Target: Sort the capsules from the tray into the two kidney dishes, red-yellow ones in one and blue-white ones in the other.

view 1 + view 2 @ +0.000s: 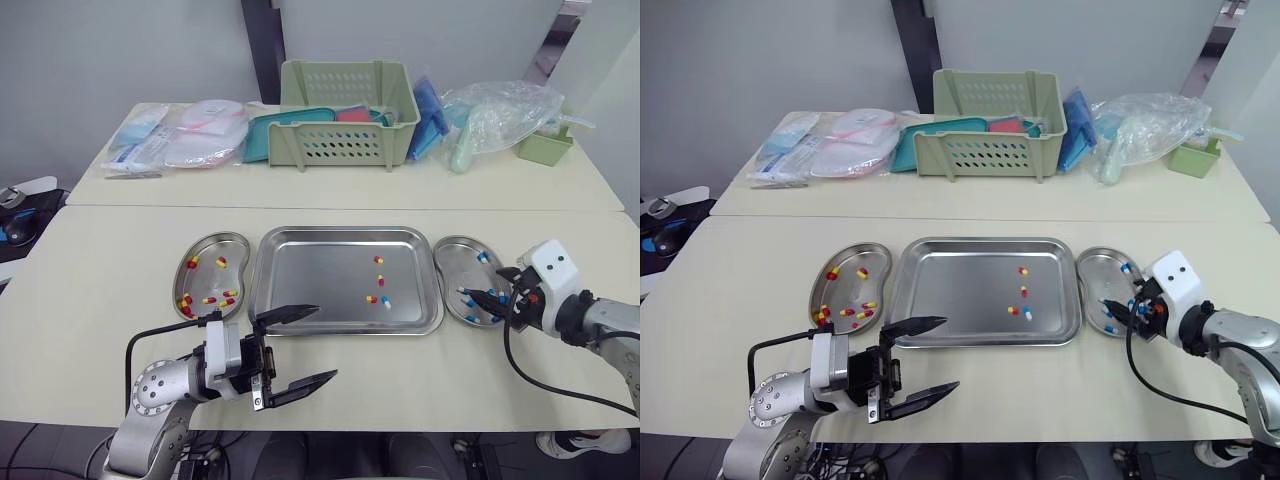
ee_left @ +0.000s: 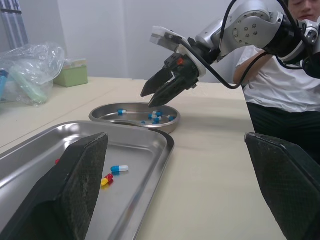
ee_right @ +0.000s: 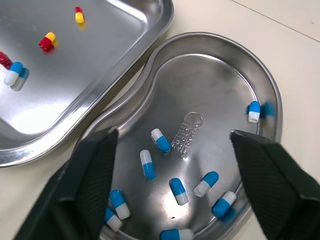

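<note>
Head view: a steel tray (image 1: 310,285) lies mid-table on a cream table (image 1: 100,300), with a kidney dish just beside each short edge. The left kidney dish (image 1: 214,245) holds red-yellow capsules (image 1: 208,299). The right kidney dish (image 1: 452,262) holds blue-white capsules (image 1: 483,257). Four loose capsules (image 1: 379,280) sit in the tray's right half, three red-yellow and one blue-white; its left half is bare. The left gripper (image 1: 326,342) hovers by the tray's near left corner, fingers spread wide, empty. The right gripper (image 1: 467,296) hangs over the right kidney dish's near part. Bare tabletop runs along the near edge between the arms. A green basket (image 1: 345,115) stands on the far table.

Left wrist view: the left gripper's wide fingers (image 2: 75,185) frame the tray's rim. Beyond, the right gripper's tips point down just above the right dish. A person in a white shirt (image 2: 280,85) is behind.

Right wrist view: parted, empty fingers (image 3: 92,180) flank the right dish, whose inner curve lies just beside the tray's rim.
</note>
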`<state>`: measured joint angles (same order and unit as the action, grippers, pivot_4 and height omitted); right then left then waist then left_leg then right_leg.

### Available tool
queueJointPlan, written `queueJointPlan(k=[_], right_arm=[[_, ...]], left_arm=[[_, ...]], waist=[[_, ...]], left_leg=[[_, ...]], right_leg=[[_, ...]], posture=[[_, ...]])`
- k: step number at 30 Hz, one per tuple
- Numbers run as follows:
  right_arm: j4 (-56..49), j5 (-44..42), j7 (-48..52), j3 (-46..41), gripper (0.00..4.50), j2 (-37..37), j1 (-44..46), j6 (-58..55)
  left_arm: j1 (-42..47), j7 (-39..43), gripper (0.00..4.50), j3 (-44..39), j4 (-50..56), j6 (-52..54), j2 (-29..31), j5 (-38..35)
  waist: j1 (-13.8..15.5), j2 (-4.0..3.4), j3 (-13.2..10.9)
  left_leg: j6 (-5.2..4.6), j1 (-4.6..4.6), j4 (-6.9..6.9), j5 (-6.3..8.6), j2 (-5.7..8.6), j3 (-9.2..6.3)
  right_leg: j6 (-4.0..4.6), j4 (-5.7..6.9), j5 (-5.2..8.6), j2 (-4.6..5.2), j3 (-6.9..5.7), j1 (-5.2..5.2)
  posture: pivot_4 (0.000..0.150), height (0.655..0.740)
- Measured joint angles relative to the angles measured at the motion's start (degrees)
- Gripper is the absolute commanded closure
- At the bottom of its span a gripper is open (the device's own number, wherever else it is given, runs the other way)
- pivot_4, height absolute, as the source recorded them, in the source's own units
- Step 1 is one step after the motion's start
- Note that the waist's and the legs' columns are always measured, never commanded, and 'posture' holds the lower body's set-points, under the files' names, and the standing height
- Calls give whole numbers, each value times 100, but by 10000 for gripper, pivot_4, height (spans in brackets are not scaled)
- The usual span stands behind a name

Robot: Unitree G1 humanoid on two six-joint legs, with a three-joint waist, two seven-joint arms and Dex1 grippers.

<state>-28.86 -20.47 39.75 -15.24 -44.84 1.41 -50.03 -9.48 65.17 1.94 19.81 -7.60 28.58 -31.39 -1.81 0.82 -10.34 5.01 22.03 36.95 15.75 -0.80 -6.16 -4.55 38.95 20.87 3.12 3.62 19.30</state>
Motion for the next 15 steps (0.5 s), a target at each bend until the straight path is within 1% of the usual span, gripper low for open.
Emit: queueJointPlan(k=[3,6,9,13,15], right_arm=[[-1,133,205,-43,6340,-128,-382,689],[6,347,359,-151,6340,-233,-719,1422],[201,372,704,-455,6340,-301,-1016,2237],[799,359,1302,-822,6340,-428,-1205,3342],[1190,334,1711,-972,6340,-600,-1245,3837]], left_arm=[[-11,-292,0,-69,13,69,-2,41],[3,-1042,0,-431,79,464,48,259],[-112,-1779,0,-1082,201,921,297,424],[-503,-2145,0,-2013,134,1425,689,423],[-674,-2223,0,-2510,-149,1745,883,314]], waist=[[7,1,-1],[0,3,-2],[-10,8,-5],[-8,9,-6],[-8,8,-6]], left_leg=[[0,0,1,0,0,0],[0,-4,1,0,0,-2],[0,-5,-1,0,-1,0],[0,-7,0,0,-1,2],[0,-12,0,0,-1,2]], right_leg=[[0,-1,0,1,0,-1],[0,0,0,0,0,-2],[-1,0,0,-1,1,-4],[-1,-1,0,1,1,-6],[0,1,0,0,1,-9]], posture=[[1500,7400],[1500,7400],[1500,7400],[1500,7400],[1500,7400]])
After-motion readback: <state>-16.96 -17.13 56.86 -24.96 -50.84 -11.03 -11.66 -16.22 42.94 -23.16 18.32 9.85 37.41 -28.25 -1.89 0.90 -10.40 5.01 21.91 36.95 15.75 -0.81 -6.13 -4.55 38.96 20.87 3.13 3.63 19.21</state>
